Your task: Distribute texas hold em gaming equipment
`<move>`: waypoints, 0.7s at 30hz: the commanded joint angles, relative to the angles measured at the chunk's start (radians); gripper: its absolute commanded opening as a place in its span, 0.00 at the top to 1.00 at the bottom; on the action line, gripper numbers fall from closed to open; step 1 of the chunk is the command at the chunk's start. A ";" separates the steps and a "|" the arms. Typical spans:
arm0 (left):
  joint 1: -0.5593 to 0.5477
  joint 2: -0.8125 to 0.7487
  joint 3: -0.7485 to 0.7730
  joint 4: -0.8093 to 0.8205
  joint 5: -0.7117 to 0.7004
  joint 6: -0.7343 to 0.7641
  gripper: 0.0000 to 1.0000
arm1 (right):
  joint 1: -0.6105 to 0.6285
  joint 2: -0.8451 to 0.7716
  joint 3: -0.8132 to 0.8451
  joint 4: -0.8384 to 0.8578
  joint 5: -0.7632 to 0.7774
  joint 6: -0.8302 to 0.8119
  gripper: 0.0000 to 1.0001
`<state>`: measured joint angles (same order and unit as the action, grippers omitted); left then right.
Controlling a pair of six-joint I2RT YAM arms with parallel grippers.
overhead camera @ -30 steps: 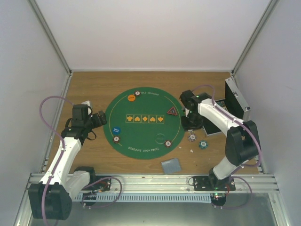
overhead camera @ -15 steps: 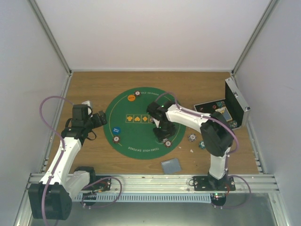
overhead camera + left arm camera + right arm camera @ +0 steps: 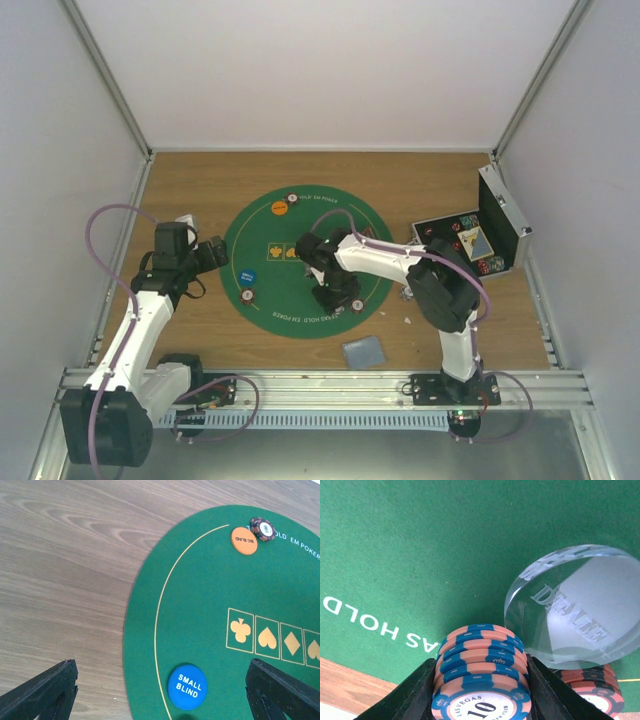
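The right gripper (image 3: pixel 481 696) grips a chip stack (image 3: pixel 480 655) between its fingers (image 3: pixel 415 695) over the mat (image 3: pixel 420 540), a clear dealer button (image 3: pixel 575 605) just beside one finger, so lowering could knock it; the left gripper (image 3: pixel 162 692) gapes empty.

A wood-grain table (image 3: pixel 420 175) is enclosed by plain white panels (image 3: pixel 320 70) on three sides. Its near edge is lined by an aluminium rail (image 3: pixel 320 385).

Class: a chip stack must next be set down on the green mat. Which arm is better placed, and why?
Right. The right gripper grips the chip stack over the green mat; the left gripper hangs open and empty at the mat's left edge.
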<state>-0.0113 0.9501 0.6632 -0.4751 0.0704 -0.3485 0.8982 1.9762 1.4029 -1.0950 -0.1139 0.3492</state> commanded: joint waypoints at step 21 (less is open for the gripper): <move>-0.018 0.015 -0.014 0.044 0.009 0.006 0.07 | 0.013 -0.021 -0.048 -0.004 -0.004 0.029 0.65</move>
<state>-0.0181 0.9607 0.6632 -0.4751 0.0708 -0.3485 0.9028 1.9484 1.3167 -1.0985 -0.1215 0.3725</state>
